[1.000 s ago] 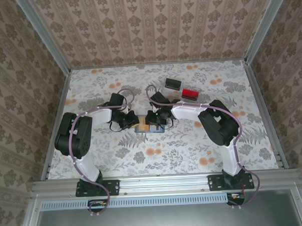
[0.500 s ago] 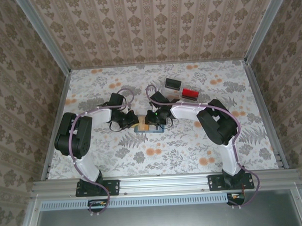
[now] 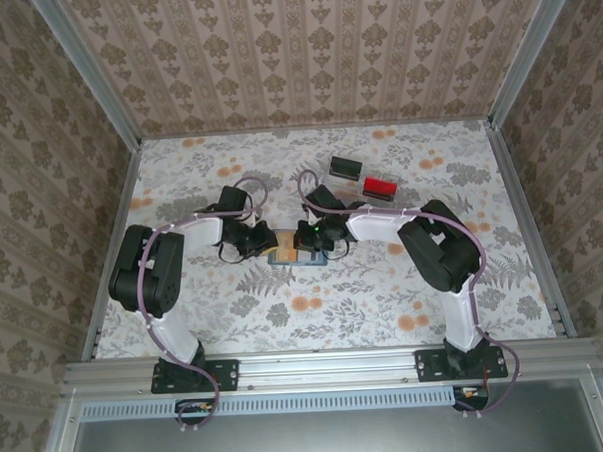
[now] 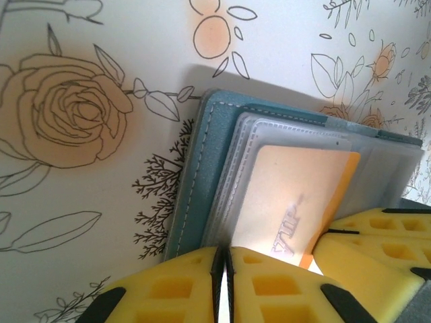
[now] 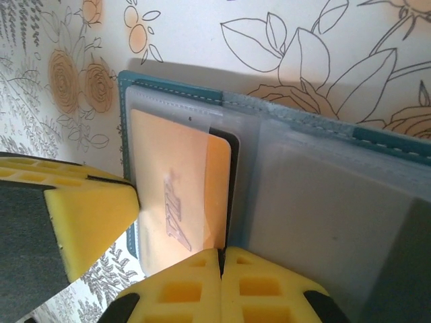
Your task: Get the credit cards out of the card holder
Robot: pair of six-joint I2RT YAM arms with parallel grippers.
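The teal card holder lies open on the flowered table between both grippers. An orange-tan credit card sits in its clear left pocket, its bright right strip sticking out past the pocket. My right gripper is shut with its seam on that exposed card edge. My left gripper is slightly open on the clear pocket edges of the card holder, next to the orange card. The right gripper's yellow fingers crowd in at the lower right of the left wrist view. Whether there is a pale grey-white card in the clear right pocket is not discernible.
A clear tray at the back right holds a black block and a red block. Patterned walls and metal rails close in the table on three sides. Both arms' elbows stand out to the sides.
The right gripper's jaws have closed on the card's edge. Both arms have stayed almost where they were over the card holder.
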